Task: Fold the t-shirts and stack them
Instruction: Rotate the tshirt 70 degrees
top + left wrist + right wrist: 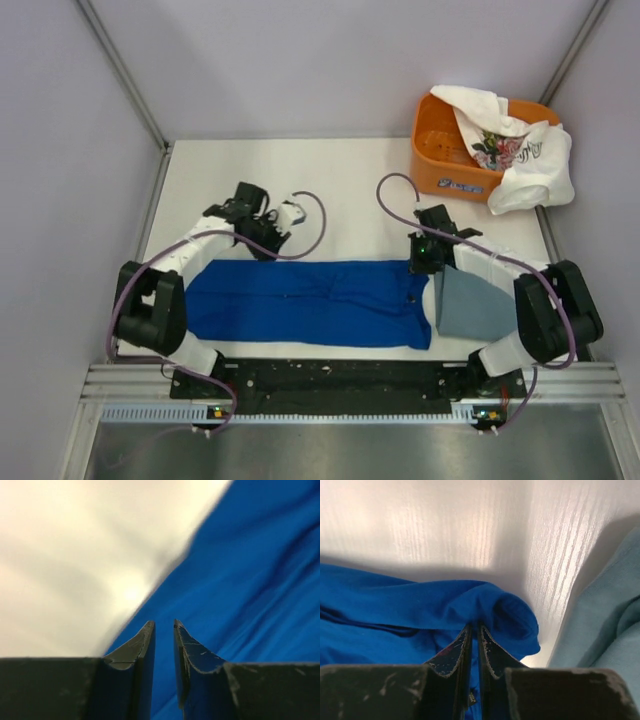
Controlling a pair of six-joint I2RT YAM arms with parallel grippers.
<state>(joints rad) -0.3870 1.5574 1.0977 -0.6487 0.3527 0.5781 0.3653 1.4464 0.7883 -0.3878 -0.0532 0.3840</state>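
Top external view: the royal-blue t-shirt (310, 303) lies as a long folded band across the near part of the bench (340, 180), between the two arm bases. At its right end sits the folded grey-blue t-shirt (468, 308), not quite touching the blue one and partly covered by the right arm (530, 300). The white t-shirt (520, 160) with floral print hangs over the orange basket (440, 170) at the far right, hiding much of its rim.

The left gripper (268, 238) is at the blue shirt's far edge, near its left end. Its wrist view (badly blurred) shows the fingers a narrow slit apart above that edge, with no cloth visibly caught. The right gripper (425, 262) is at the blue shirt's far right corner. Its wrist view shows the fingers almost together, pinching a raised fold of blue cloth, with grey-blue fabric just beside it.
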